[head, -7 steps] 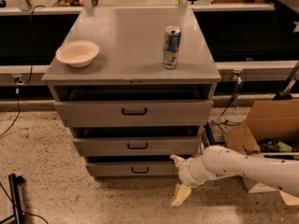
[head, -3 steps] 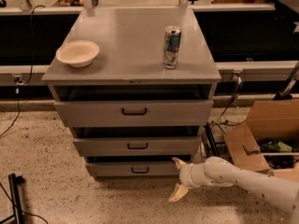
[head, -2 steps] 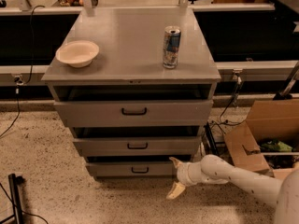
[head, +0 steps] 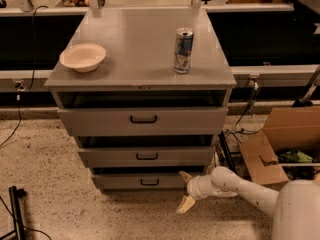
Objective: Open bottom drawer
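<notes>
The spread pincer [head: 184, 190] hovers by the right end of the bottom drawer [head: 135, 182].

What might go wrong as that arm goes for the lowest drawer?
The gripper hangs open just right of the small black handle on the bottom drawer, not around it, so it may close on nothing or shove the panel. A hard tug might shake the cabinet and tip the can standing on top. The arm runs near the cardboard box and might bump it.
</notes>
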`<state>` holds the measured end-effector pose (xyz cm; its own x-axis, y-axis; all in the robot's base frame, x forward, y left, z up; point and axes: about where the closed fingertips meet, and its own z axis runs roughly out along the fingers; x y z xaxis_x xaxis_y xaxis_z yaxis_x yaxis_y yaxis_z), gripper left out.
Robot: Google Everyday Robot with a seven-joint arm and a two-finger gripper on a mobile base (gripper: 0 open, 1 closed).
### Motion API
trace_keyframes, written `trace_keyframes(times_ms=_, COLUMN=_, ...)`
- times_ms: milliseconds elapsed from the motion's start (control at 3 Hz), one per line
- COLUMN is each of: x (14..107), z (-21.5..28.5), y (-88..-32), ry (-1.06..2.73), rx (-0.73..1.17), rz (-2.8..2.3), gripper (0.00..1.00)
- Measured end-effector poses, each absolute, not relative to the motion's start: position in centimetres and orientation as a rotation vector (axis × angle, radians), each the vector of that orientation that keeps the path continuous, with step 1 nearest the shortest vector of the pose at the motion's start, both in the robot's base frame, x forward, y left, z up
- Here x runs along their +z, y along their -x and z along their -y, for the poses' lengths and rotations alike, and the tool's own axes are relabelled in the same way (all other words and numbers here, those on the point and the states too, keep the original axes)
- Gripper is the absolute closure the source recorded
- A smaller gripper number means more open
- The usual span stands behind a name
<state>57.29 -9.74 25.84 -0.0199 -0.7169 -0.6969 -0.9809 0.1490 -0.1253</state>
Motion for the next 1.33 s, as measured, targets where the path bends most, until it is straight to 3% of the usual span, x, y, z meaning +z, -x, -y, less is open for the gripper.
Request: trace_keyframes(times_ms=1333, x=21.6, z=12.5, y=-61.1, ry=1.602, rx=0.515, rz=-1.889, gripper=0.0)
